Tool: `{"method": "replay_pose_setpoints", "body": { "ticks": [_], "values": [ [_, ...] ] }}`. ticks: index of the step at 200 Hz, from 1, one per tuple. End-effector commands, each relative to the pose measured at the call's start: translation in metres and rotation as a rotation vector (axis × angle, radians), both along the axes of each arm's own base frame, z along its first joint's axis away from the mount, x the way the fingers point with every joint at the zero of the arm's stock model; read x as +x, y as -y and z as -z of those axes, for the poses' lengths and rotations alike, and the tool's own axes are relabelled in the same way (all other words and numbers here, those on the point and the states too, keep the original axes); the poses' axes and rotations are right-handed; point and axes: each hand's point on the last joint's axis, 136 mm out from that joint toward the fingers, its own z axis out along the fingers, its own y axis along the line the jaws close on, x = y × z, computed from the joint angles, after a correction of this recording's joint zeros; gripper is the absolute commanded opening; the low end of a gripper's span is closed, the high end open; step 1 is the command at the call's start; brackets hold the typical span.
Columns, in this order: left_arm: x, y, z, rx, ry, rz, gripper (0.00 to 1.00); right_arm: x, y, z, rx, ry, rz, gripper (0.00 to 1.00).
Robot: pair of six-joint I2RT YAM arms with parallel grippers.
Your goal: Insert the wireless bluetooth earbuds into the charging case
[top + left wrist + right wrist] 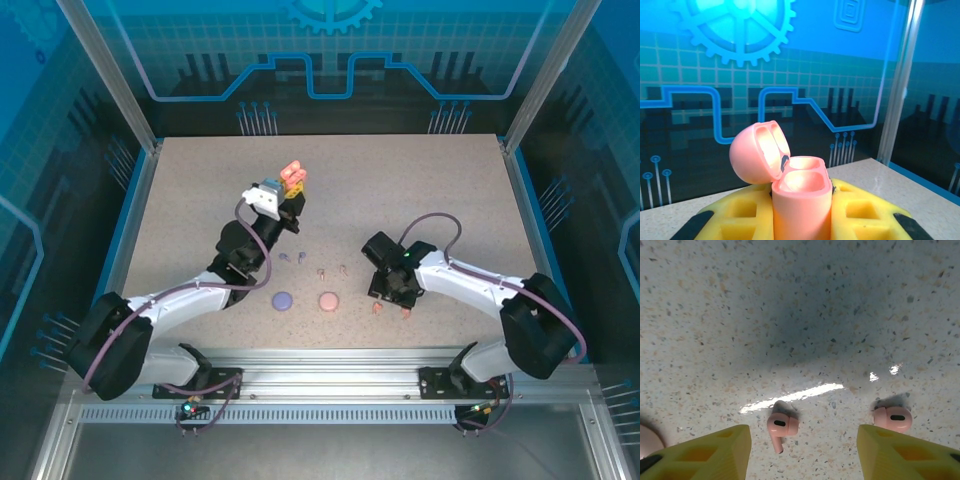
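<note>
the left claw [290,188] is gripping the open coral case [801,200] upright between its yellow fingers [865,212]. the lid [757,152] is tipping back on its hinge and both wells are sitting empty. the purple case [283,299] and the pink case [328,300] are lying shut side by side near the front edge of the desk [450,190], so i cannot tell what they are holding. the far half and right side of the desk are giving plenty of room. the right claw [802,442] is hanging low, spread wide and gripping nothing. one coral earbud [778,427] is lying between its fingers, closer to the finger by the pink case, and the second coral earbud [892,418] is lying just ahead of the other finger. the purple earbuds [285,258] and pale pink earbuds [321,271] are lying loose between the arms.
</note>
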Motion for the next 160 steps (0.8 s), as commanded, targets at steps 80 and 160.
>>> {"method": "replay_pose_setpoints", "body": {
  "ticks": [80,160],
  "values": [
    [0.014,-0.014,-0.039,-0.083,0.079,-0.035,0.00,-0.004,-0.016,0.016,-0.082,-0.056,0.109,0.56],
    [0.014,-0.009,-0.037,-0.058,0.083,-0.014,0.00,-0.006,-0.020,0.029,-0.079,-0.083,0.122,0.51]
  ]
}}
